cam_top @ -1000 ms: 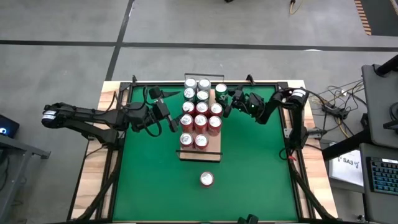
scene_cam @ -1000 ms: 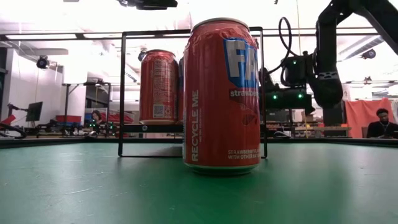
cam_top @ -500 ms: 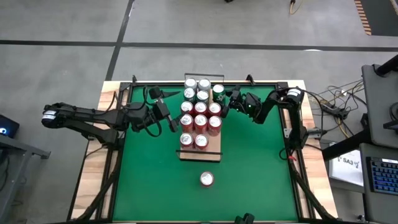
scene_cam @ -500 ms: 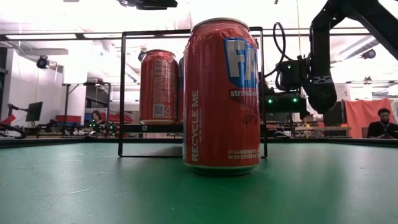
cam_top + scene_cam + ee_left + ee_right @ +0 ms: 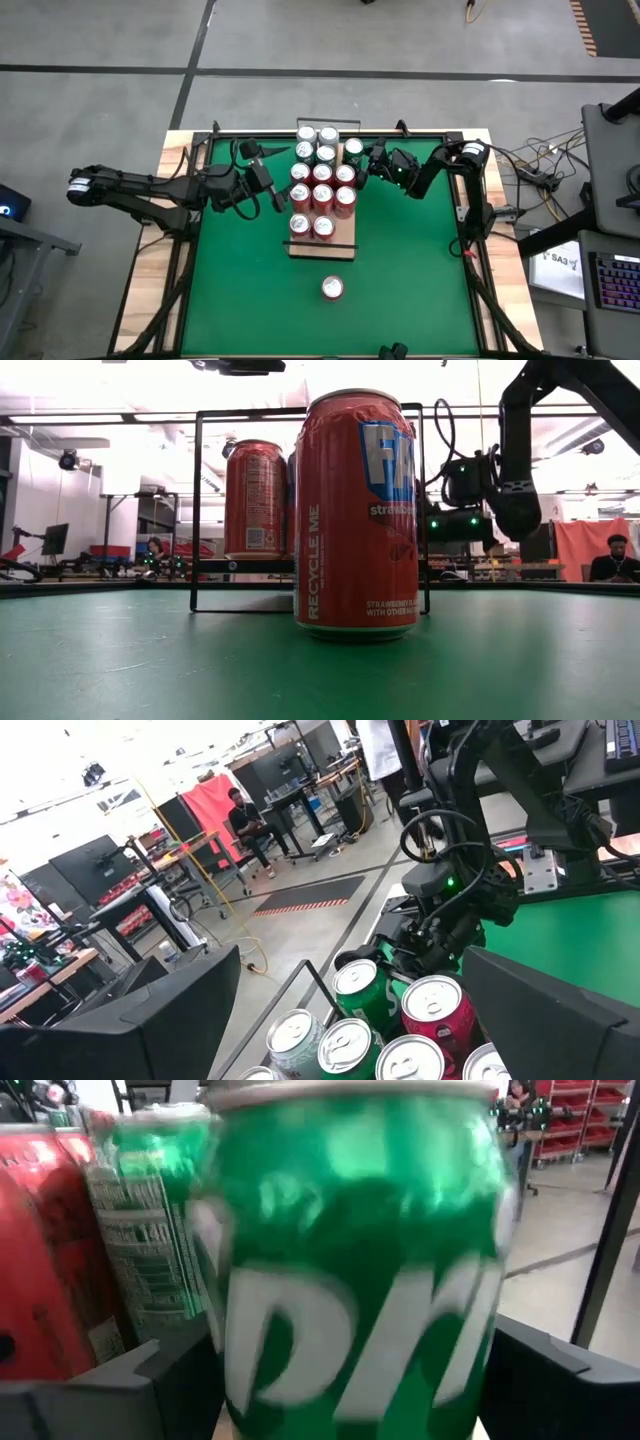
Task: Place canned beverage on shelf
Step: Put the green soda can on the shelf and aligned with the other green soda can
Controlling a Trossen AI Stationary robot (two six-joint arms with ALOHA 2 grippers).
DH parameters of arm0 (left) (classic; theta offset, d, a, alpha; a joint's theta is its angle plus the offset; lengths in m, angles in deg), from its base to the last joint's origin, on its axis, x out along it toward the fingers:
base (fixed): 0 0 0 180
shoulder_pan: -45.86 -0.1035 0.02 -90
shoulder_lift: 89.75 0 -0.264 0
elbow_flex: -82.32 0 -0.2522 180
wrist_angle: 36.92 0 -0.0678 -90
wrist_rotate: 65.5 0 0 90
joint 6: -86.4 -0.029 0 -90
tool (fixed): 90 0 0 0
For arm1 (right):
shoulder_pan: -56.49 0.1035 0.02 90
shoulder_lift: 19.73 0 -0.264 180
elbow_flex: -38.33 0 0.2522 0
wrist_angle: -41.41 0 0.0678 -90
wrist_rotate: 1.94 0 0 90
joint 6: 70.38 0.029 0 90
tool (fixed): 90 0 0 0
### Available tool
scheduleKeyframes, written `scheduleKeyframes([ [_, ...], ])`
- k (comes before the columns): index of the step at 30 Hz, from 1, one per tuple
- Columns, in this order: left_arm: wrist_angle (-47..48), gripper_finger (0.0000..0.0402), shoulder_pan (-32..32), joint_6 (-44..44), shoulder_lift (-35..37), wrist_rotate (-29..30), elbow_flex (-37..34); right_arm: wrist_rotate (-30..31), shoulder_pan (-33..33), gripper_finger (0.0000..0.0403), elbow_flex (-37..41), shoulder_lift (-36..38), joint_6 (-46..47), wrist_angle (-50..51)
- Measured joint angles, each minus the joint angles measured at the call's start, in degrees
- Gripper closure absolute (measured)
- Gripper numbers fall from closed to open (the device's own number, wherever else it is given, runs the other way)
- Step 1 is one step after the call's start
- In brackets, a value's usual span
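Note:
The shelf (image 5: 322, 248), a pale board with black end rails, stands mid-table and carries several red and green cans (image 5: 322, 185). At its far right corner is an upright green can (image 5: 352, 150), with my right gripper (image 5: 368, 166) open around it and reaching in level from the table's right. My left gripper (image 5: 272, 190) hovers open just left of the shelf, above the cans' tops, holding nothing. One red can (image 5: 332, 288) stands alone on the green mat near the front edge. My right gripper has the green can's wall (image 5: 235, 1350) between its two fingers (image 5: 165, 1380), one on each side of the lower half. The fingers come level from the table's right. The can stays upright beside the shelf's other cans; its base is hidden, so I cannot tell whether it rests on the board.
The lone red can (image 5: 355, 510) fills the low view in front of the shelf's black rail (image 5: 195, 510). Green mat (image 5: 240, 290) lies open to the left and right of the shelf. Beyond the table, a person sits at a desk (image 5: 612, 555).
My right gripper has eased the green can a little toward the cans at the shelf's far right corner, keeping it upright. The left arm has kept still.

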Motion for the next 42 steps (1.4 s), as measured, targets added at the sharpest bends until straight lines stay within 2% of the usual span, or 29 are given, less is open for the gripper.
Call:
scheduleKeyframes([
  [18, 0.02, 0.0037, 0.00, 0.00, 0.00, 0.00, 0.02, -0.02, 0.00, 0.0074, 0.09, 0.29, -0.37, 1.98],
  [42, 0.01, 0.0037, 0.00, 0.00, 0.00, 0.00, 0.02, 0.01, -0.02, 0.0074, 0.11, 6.69, -0.60, 3.79],
])
